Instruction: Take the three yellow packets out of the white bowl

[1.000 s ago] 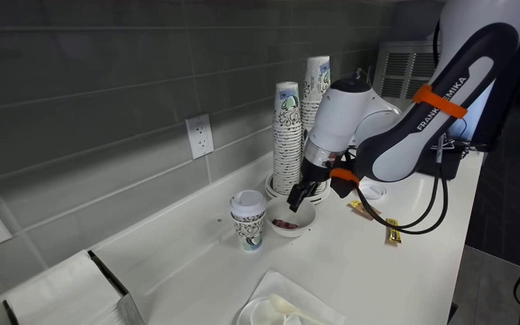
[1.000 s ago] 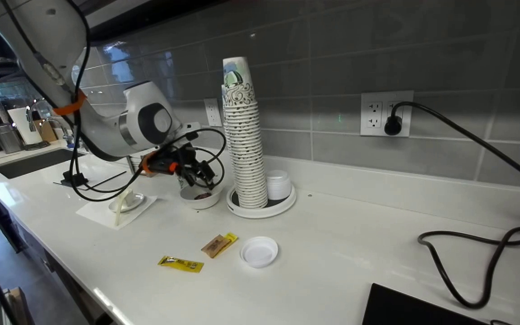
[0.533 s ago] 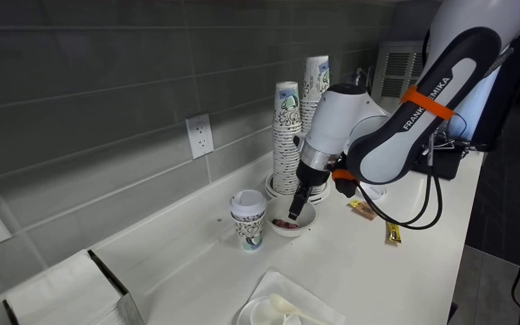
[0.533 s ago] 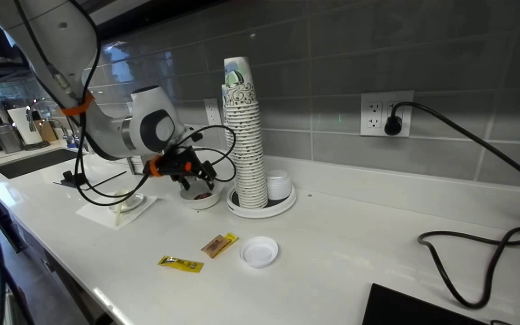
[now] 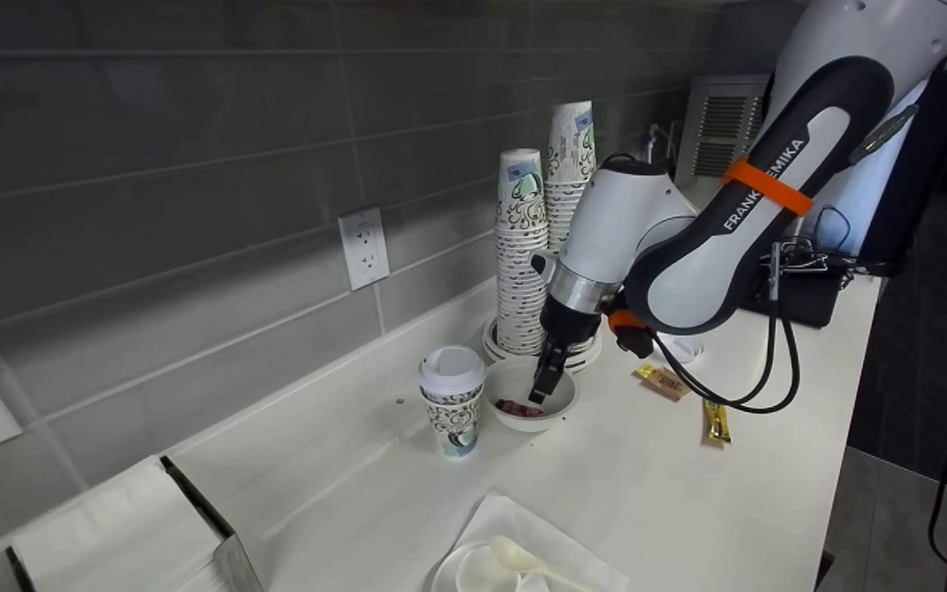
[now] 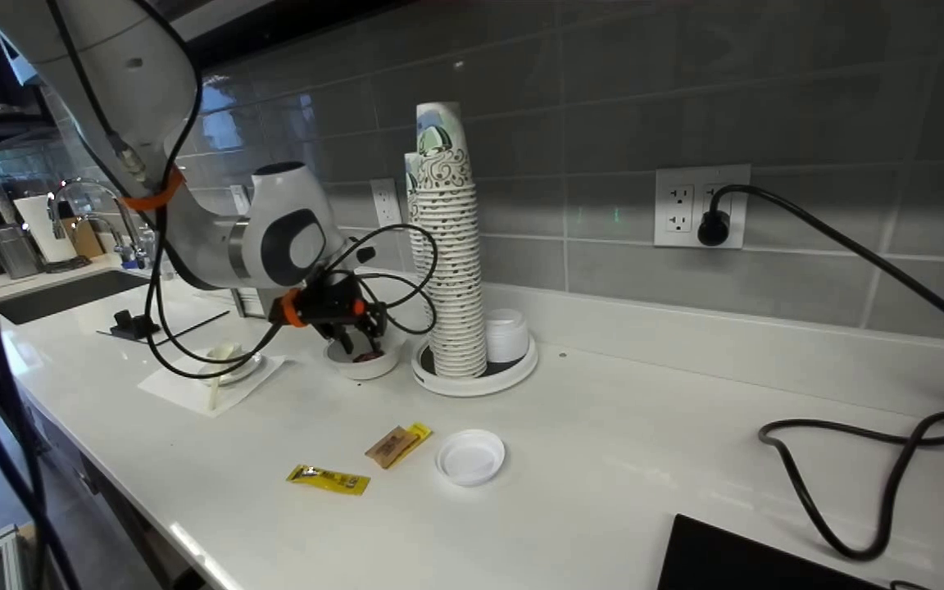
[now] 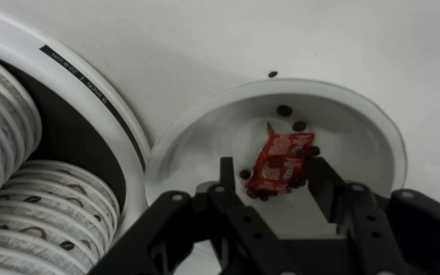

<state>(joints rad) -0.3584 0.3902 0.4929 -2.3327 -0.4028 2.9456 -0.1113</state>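
The white bowl (image 7: 292, 86) holds a red packet (image 7: 281, 166) and several dark beans (image 7: 284, 110); no yellow packet shows in it. The bowl also stands by the cup stacks in both exterior views (image 5: 508, 380) (image 6: 361, 370). My gripper (image 7: 270, 163) is open over the bowl, one fingertip on each side of the red packet, with nothing held. Its fingertips reach down inside the bowl's outline in both exterior views (image 5: 538, 398) (image 6: 361, 348). A yellow packet (image 6: 329, 479) lies on the counter. Beside it a tan packet (image 6: 390, 447) partly covers another yellow packet (image 6: 418, 434).
Tall paper cup stacks (image 6: 449, 279) stand on a round white tray (image 6: 472, 386) against the bowl and close to the arm. A lidded paper cup (image 5: 453, 415) stands beside the bowl. A white lid (image 6: 470, 456) and a napkin (image 5: 560, 547) with a spoon lie on the counter.
My gripper has turned more upright and moved down deeper over the bowl, starting to close. A cup stack has shifted slightly near the arm. The packets on the counter have not moved.
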